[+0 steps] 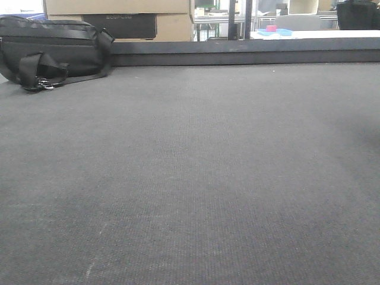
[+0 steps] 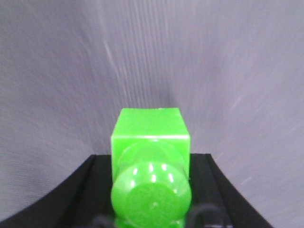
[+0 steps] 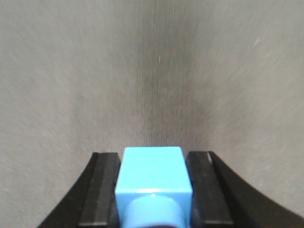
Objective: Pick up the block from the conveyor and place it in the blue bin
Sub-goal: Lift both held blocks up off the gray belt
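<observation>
In the left wrist view a bright green block (image 2: 151, 156) with a round stud facing the camera sits between my left gripper's black fingers (image 2: 95, 190); the left gripper (image 2: 151, 190) is shut on it above the dark grey conveyor (image 2: 152, 57). In the right wrist view a light blue block (image 3: 153, 180) with a round stud is clamped between my right gripper's black fingers (image 3: 99, 190); the right gripper (image 3: 153, 190) is shut on it above the belt (image 3: 152, 71). The front view shows the conveyor (image 1: 190, 178) with its dark rail (image 1: 249, 52). Neither gripper shows there. No blue bin is in view.
A black bag (image 1: 50, 50) lies at the belt's far left corner. Cardboard boxes (image 1: 119, 18) stand behind the rail. A far white table carries a small pink and blue item (image 1: 274, 29).
</observation>
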Robot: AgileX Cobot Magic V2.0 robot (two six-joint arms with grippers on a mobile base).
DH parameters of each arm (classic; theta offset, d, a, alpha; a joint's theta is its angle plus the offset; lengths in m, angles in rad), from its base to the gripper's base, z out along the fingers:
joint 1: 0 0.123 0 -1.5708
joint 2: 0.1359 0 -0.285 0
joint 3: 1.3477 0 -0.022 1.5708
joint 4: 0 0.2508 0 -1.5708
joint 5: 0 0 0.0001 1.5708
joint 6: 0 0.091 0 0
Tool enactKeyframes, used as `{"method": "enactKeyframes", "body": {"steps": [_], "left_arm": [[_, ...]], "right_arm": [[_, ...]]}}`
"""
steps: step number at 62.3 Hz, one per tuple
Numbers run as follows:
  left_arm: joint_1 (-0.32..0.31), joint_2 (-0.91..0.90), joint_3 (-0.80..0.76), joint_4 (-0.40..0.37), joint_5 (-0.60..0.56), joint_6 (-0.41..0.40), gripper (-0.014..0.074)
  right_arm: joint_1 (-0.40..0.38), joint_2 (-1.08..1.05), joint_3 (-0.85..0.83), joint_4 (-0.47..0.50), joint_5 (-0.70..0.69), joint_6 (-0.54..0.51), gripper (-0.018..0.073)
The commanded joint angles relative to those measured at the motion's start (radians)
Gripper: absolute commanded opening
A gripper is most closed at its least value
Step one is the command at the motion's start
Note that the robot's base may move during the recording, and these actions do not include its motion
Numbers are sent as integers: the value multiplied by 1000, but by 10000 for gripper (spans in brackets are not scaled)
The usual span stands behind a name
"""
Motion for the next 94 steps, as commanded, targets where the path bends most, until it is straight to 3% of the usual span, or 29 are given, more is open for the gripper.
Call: {"method": "enactKeyframes", "body": {"steps": [1, 9, 18, 31, 38, 46, 59, 73, 94], "left_arm": [[1, -90, -27, -32, -35, -89, -111], [-16, -209, -1, -42, -157, -194, -111], [-66, -358, 110, -40, -422, -325, -111], [-177, -534, 333, 0, -765, -324, -111], [-224, -627, 463, 12, -885, -324, -111], [-210, -748, 588, 12, -898, -324, -111], [-76, -988, 751, 28, -890, -324, -111], [26, -1219, 778, 29, -741, -324, -111], [6, -1324, 778, 27, -831, -324, -111]], "right_arm": [[-2, -59, -7, -2, -43, 1, -155], [-2, -126, 20, -2, -153, 1, -155], [-2, -227, 135, -2, -368, 1, -155], [-2, -436, 379, -2, -729, 1, -155], [-2, -554, 478, -5, -806, 1, -155], [-2, -652, 548, -5, -741, 1, -155], [-2, -773, 575, -5, -620, 1, -155], [-2, -893, 541, 11, -624, 1, -155], [-2, -1012, 541, 11, -696, 1, -155]]}}
